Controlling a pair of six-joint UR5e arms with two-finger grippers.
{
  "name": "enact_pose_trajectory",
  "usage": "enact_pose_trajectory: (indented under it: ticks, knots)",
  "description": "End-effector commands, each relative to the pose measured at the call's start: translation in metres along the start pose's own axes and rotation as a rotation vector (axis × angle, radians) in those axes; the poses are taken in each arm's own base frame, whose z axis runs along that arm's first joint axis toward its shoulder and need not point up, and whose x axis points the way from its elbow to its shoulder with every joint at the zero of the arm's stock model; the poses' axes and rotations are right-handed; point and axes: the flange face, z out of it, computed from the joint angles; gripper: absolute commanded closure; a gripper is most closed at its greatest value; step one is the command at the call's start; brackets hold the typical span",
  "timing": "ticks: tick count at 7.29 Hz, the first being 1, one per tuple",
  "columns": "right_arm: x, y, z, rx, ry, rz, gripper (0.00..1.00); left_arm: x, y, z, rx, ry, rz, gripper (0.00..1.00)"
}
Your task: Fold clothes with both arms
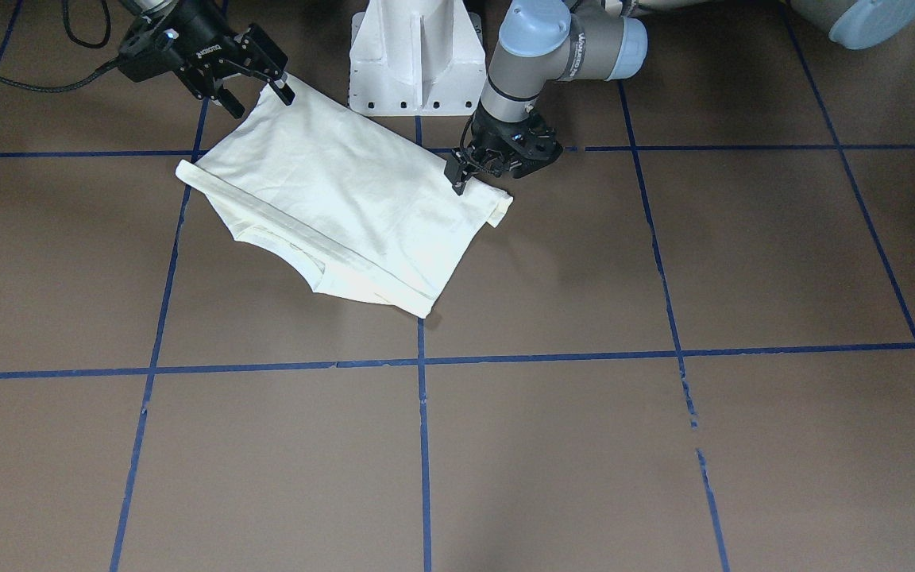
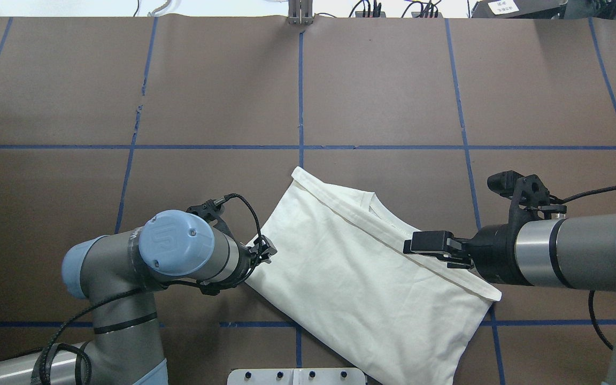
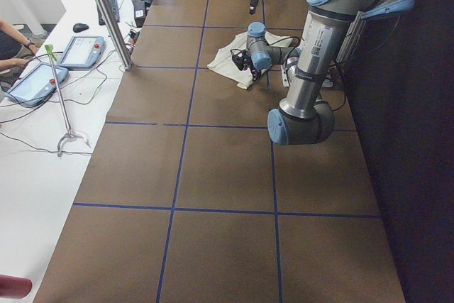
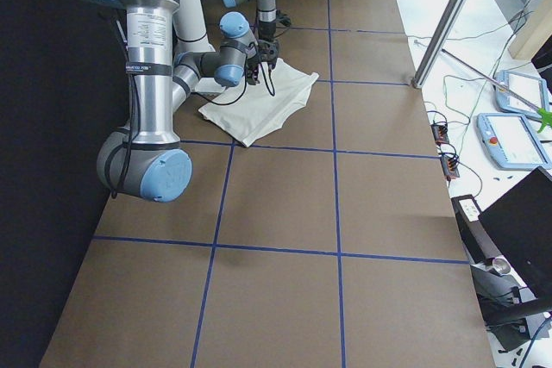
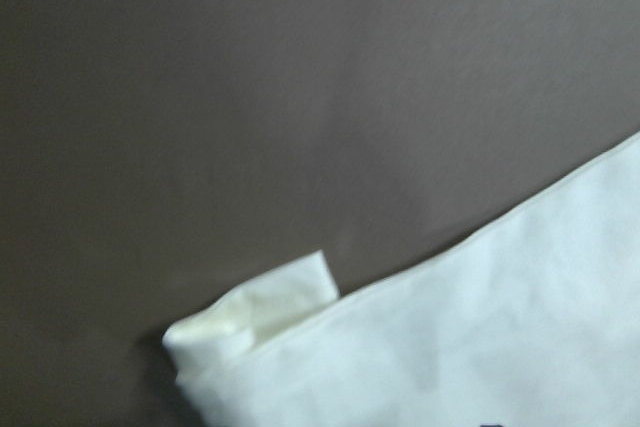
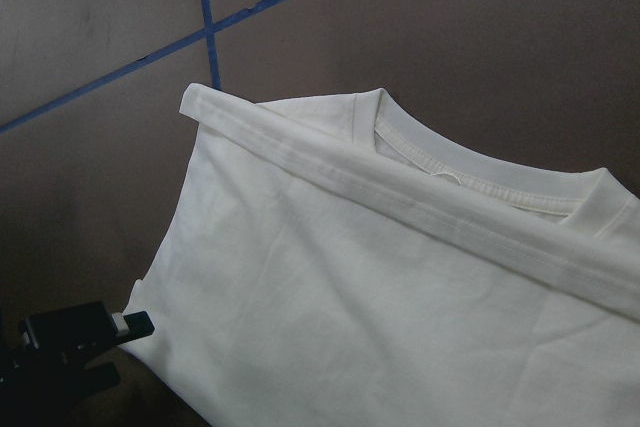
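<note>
The cream shirt point(image 1: 330, 199) lies folded on the brown table, plain side up, its collar point(image 6: 470, 172) peeking out past a hem band. My right gripper point(image 1: 259, 95) hovers open above the shirt's right part point(image 2: 351, 267), holding nothing. My left gripper point(image 1: 464, 171) sits low at the shirt's left near corner, beside a small folded tab point(image 5: 290, 292). Its jaws stand wide apart, a grey pad showing at the cloth edge in the right wrist view, and the cloth lies flat there. The print is hidden.
The white pedestal point(image 1: 418, 56) stands at the table's near edge, just behind the shirt. Blue tape lines point(image 2: 301, 107) divide the brown surface into squares. In the exterior left view, tablets point(image 3: 81, 51) and a metal post point(image 3: 106, 12) stand off the table's far side.
</note>
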Motion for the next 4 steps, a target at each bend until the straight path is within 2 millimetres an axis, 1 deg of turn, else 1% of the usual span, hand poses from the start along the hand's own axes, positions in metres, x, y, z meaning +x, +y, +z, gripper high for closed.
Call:
enact_pose_trajectory:
  ticks: [1, 3, 4]
  knots:
    - [0.000, -0.002, 0.003, 0.003, 0.002, 0.002, 0.00, -0.008, 0.001, 0.007, 0.018, -0.026, -0.008, 0.15]
    - [0.002, -0.003, 0.006, 0.005, 0.009, 0.003, 0.00, -0.011, 0.003, 0.021, 0.022, -0.049, -0.005, 0.17]
    - [0.002, -0.003, 0.006, 0.005, 0.008, 0.003, 0.00, -0.011, 0.003, 0.021, 0.023, -0.049, -0.005, 0.21]
